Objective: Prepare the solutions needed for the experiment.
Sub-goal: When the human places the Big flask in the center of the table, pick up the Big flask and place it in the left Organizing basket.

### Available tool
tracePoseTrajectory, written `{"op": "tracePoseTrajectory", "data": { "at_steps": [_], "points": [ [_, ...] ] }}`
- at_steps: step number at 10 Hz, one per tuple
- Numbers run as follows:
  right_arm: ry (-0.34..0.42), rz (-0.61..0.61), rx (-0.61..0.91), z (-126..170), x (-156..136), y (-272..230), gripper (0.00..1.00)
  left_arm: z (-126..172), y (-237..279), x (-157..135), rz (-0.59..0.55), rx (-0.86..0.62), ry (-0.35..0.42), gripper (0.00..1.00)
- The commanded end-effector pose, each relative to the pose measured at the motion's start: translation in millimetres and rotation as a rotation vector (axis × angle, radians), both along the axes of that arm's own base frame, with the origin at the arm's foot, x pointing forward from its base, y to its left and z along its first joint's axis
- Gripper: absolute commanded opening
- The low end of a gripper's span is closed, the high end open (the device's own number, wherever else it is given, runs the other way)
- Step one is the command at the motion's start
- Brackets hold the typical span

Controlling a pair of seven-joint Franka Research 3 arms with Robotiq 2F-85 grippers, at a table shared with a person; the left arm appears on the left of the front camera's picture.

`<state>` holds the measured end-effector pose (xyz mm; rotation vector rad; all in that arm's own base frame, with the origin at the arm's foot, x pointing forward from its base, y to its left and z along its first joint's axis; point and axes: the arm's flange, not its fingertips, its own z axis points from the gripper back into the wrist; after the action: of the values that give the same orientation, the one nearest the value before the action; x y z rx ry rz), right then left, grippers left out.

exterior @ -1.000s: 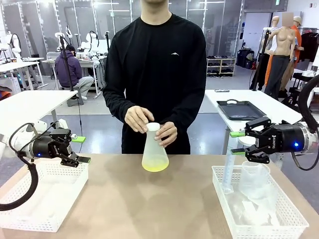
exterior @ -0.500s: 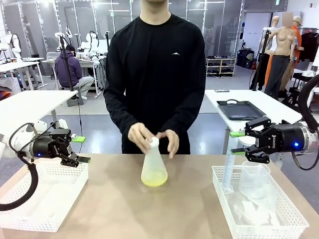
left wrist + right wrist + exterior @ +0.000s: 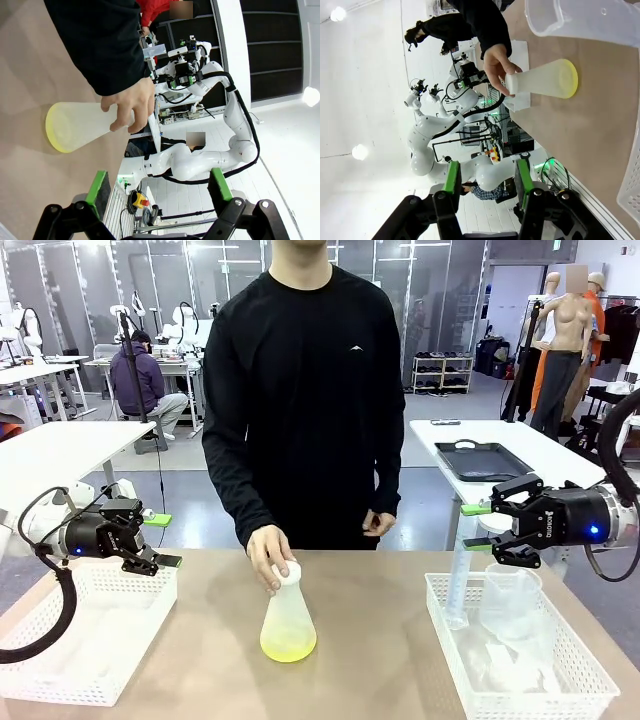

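Observation:
A cloudy plastic conical flask (image 3: 288, 618) stands on the brown table (image 3: 380, 680), a little left of the middle. The solutions (image 3: 288, 646) lie in it as a shallow pale yellow-green layer. The person's hand (image 3: 270, 558) grips the flask's neck from above. My left gripper (image 3: 163, 540) hangs open over the left basket's far corner, with nothing in it. My right gripper (image 3: 476, 527) hovers open above the right basket, also with nothing between its pads. The left wrist view has the flask (image 3: 80, 125) beyond my open left gripper (image 3: 159, 187). In the right wrist view the flask (image 3: 542, 80) lies past my open right gripper (image 3: 487, 177).
A white mesh basket (image 3: 100, 680) sits at the left front. Another basket (image 3: 520, 702) at the right front holds a tall graduated cylinder (image 3: 458, 585) and a clear beaker (image 3: 510, 600). The person stands at the far edge, the other hand (image 3: 378, 524) held at the waist.
The person has brought the flask nearer to my side and a little left, holding it with one hand. The other hand has drawn back to the body. Both arms stayed still.

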<state>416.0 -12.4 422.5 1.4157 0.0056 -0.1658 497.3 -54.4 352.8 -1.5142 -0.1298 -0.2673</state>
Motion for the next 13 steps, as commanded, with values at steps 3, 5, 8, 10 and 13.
{"op": "tracePoseTrajectory", "data": {
  "at_steps": [3, 5, 8, 10, 13],
  "points": [
    [-0.009, -0.009, -0.005, 1.8, 0.2, 0.3, 0.56, 1.6, -0.4, 0.1, -0.001, 0.002, -0.001, 1.0],
    [-0.009, -0.009, -0.005, 1.8, 0.2, 0.3, 0.56, 1.6, -0.4, 0.1, -0.001, 0.002, -0.001, 1.0],
    [-0.009, -0.009, -0.005, 1.8, 0.2, 0.3, 0.56, 1.6, -0.4, 0.1, -0.001, 0.002, -0.001, 1.0],
    [-0.009, -0.009, -0.005, 1.8, 0.2, 0.3, 0.56, 1.6, -0.4, 0.1, -0.001, 0.002, -0.001, 1.0],
    [-0.009, -0.009, -0.005, 1.8, 0.2, 0.3, 0.56, 1.6, -0.4, 0.1, -0.001, 0.002, -0.001, 1.0]
  ]
}}
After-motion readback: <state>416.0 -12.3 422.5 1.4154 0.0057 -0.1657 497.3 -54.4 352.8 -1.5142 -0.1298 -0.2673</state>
